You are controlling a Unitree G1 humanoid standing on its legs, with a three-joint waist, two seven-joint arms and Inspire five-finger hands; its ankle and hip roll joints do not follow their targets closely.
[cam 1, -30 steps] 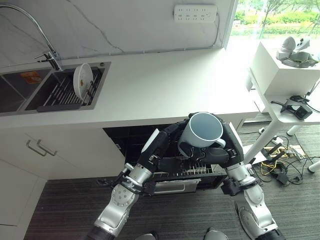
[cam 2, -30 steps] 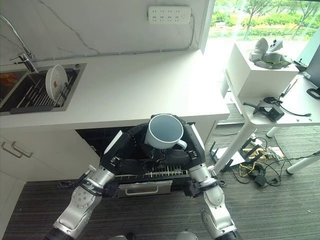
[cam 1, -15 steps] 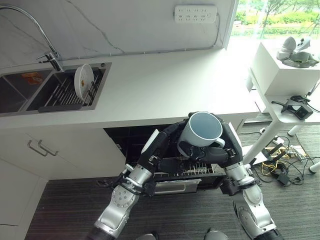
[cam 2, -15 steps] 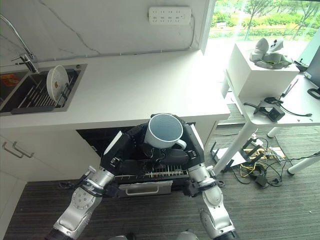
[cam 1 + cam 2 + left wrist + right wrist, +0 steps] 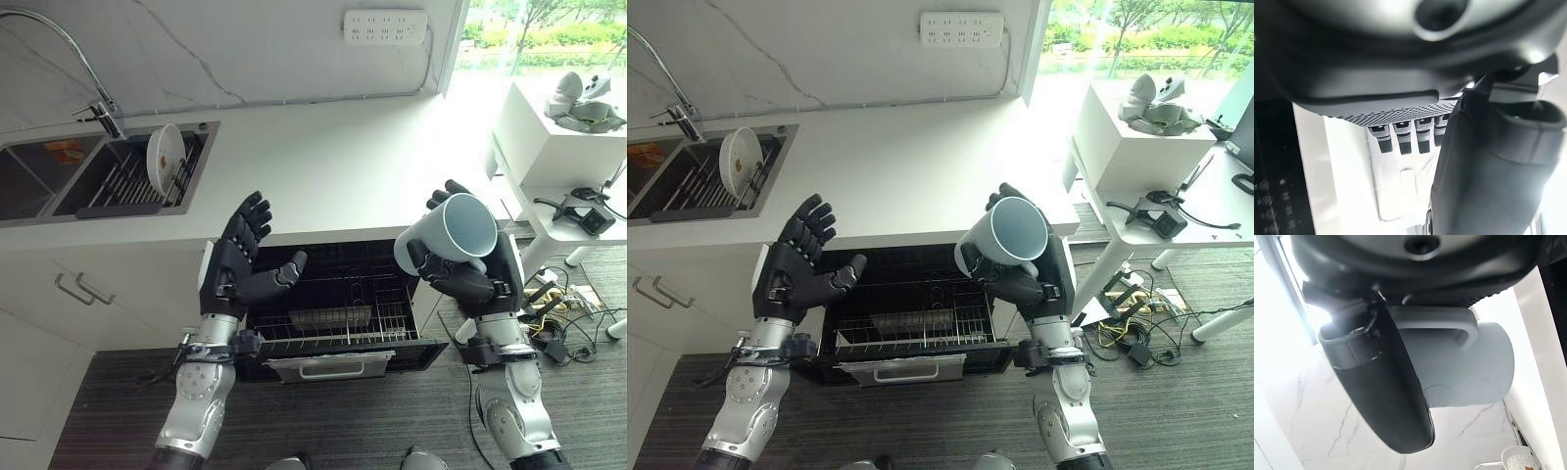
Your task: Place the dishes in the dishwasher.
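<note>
While one white mug (image 5: 448, 235) sits gripped in the right hand (image 5: 468, 281) at centre right, the left hand (image 5: 238, 270) spreads empty above the pulled-out dishwasher rack (image 5: 333, 328); one plate (image 5: 163, 158) stands upper left.

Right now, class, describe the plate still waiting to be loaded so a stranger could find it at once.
Start at the white countertop and follow it to the sink under the tap. In the dark rack there, the plate stands on edge. It is white, round and the sole dish in that rack, unlike the mug in the right hand.
</note>
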